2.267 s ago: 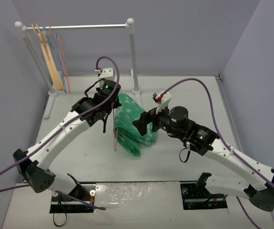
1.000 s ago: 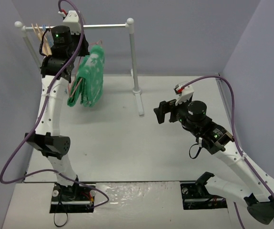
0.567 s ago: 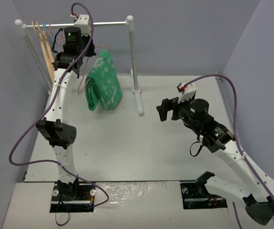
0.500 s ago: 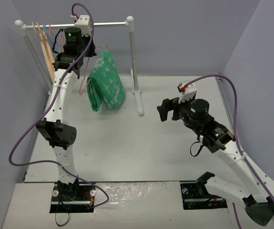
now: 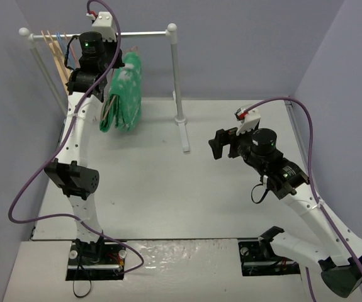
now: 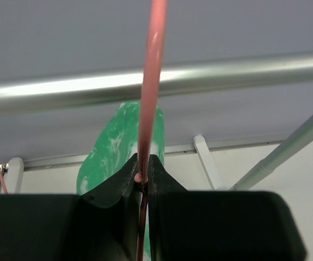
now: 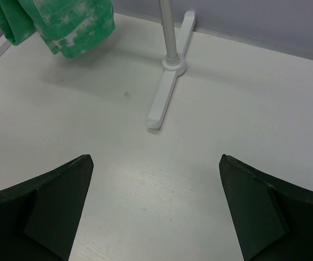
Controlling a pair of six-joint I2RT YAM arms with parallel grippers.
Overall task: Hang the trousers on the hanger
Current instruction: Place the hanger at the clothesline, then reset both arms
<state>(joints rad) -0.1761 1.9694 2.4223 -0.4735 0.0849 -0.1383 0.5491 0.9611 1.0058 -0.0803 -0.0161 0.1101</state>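
The left gripper point(image 6: 143, 173), clenched on the hanger point(image 6: 151, 87) in the overhead frame's upper left, sits just below the rail point(image 6: 243, 66), wire pointing up across it and the trousers point(image 5: 123, 94) draped beneath, while the right gripper point(image 7: 155, 209), released and empty, stands well apart at centre right.

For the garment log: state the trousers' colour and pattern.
The trousers are green with white blotches; best seen in the right wrist view.

Your left wrist view's top edge cuts off the hanger point(image 6: 151, 81); the right's crops the trousers point(image 7: 63, 24).
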